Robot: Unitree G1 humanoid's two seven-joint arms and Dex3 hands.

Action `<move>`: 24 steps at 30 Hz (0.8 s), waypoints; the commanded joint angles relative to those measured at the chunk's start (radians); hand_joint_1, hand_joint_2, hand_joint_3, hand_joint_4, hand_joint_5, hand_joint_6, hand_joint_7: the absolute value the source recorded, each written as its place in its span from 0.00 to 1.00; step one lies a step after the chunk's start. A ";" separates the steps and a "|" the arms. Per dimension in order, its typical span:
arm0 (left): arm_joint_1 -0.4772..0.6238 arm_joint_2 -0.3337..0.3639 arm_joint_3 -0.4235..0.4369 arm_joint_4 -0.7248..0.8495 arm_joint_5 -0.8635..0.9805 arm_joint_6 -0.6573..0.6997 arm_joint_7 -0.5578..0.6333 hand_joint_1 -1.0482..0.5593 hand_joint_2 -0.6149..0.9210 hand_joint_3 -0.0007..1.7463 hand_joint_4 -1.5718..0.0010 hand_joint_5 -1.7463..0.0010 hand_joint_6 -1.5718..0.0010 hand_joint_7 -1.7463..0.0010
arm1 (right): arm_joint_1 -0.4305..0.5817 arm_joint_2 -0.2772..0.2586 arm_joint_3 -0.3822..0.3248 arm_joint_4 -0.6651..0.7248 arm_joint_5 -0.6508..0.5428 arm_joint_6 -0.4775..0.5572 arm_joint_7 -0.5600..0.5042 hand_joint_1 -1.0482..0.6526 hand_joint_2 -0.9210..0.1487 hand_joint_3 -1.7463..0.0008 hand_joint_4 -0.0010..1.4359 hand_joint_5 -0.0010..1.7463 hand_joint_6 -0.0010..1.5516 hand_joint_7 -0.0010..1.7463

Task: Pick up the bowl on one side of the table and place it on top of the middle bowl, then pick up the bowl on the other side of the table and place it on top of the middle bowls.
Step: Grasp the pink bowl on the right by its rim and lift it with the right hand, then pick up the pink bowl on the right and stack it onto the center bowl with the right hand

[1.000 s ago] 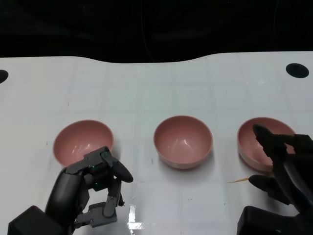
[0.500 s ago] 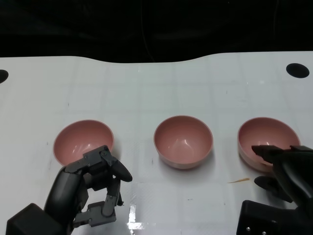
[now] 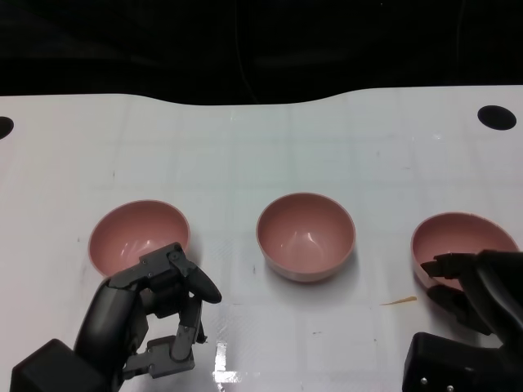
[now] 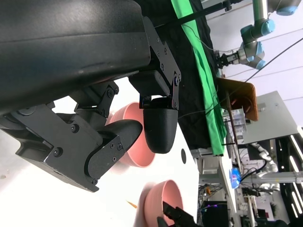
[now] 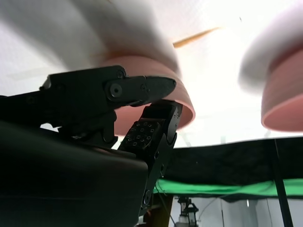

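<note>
Three pink bowls stand in a row on the white table (image 3: 245, 155): the left bowl (image 3: 135, 233), the middle bowl (image 3: 306, 233) and the right bowl (image 3: 462, 237). My right hand (image 3: 470, 290) is closing on the right bowl's near rim; in the right wrist view its fingers (image 5: 142, 90) close on the rim of that bowl (image 5: 187, 106), which is blurred. The middle bowl (image 5: 284, 104) shows beyond. My left hand (image 3: 155, 314) sits just in front of the left bowl, fingers curled in and holding nothing. The left wrist view shows this hand (image 4: 118, 137), with the right bowl (image 4: 163, 196) far behind.
A thin orange sliver (image 3: 399, 301) lies on the table between the middle and right bowls. Black round holes mark the far right (image 3: 496, 117) and far left (image 3: 4, 126) of the table. A black backdrop rises behind the far edge.
My right hand's fingers came down and began closing on the right bowl's near rim, and the bowl shifted right and toward me. The left hand and the other two bowls stayed put.
</note>
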 commanded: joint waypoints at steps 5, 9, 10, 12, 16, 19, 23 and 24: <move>-0.004 0.009 0.005 0.000 0.004 -0.011 -0.004 0.57 0.69 0.74 0.48 0.00 0.53 0.22 | -0.001 -0.013 -0.020 0.027 0.027 -0.058 -0.110 0.52 0.39 0.40 0.65 1.00 0.50 0.86; -0.004 0.007 0.005 0.000 0.006 -0.008 -0.002 0.57 0.69 0.74 0.48 0.00 0.53 0.22 | -0.002 -0.009 -0.025 0.036 0.034 -0.089 -0.183 0.52 0.42 0.37 0.65 1.00 0.50 0.88; -0.005 0.006 0.005 0.000 0.003 -0.006 -0.003 0.57 0.69 0.74 0.48 0.00 0.52 0.22 | -0.002 -0.009 -0.026 0.039 0.038 -0.100 -0.200 0.52 0.44 0.35 0.65 1.00 0.50 0.91; -0.004 0.006 0.005 0.000 0.004 -0.004 -0.002 0.57 0.70 0.74 0.48 0.00 0.52 0.22 | 0.003 -0.011 -0.027 0.028 0.039 -0.123 -0.232 0.53 0.47 0.32 0.66 1.00 0.49 0.94; -0.007 0.000 0.002 0.007 0.010 -0.014 0.003 0.57 0.69 0.73 0.48 0.00 0.52 0.22 | 0.013 -0.014 -0.033 -0.007 0.040 -0.159 -0.263 0.54 0.51 0.28 0.66 1.00 0.48 0.95; -0.010 -0.004 0.002 0.014 0.010 -0.017 0.002 0.58 0.70 0.73 0.48 0.00 0.52 0.22 | 0.018 -0.013 -0.038 -0.033 0.036 -0.179 -0.275 0.54 0.53 0.27 0.66 1.00 0.47 0.96; -0.015 -0.008 0.003 0.019 0.003 -0.012 -0.002 0.57 0.69 0.73 0.49 0.00 0.52 0.22 | 0.019 -0.005 -0.040 -0.079 0.028 -0.197 -0.292 0.54 0.56 0.24 0.67 1.00 0.48 0.95; -0.015 -0.008 0.003 0.020 0.002 -0.011 -0.003 0.57 0.69 0.73 0.49 0.00 0.52 0.22 | 0.020 -0.004 -0.041 -0.083 0.028 -0.198 -0.291 0.54 0.57 0.23 0.67 1.00 0.47 0.96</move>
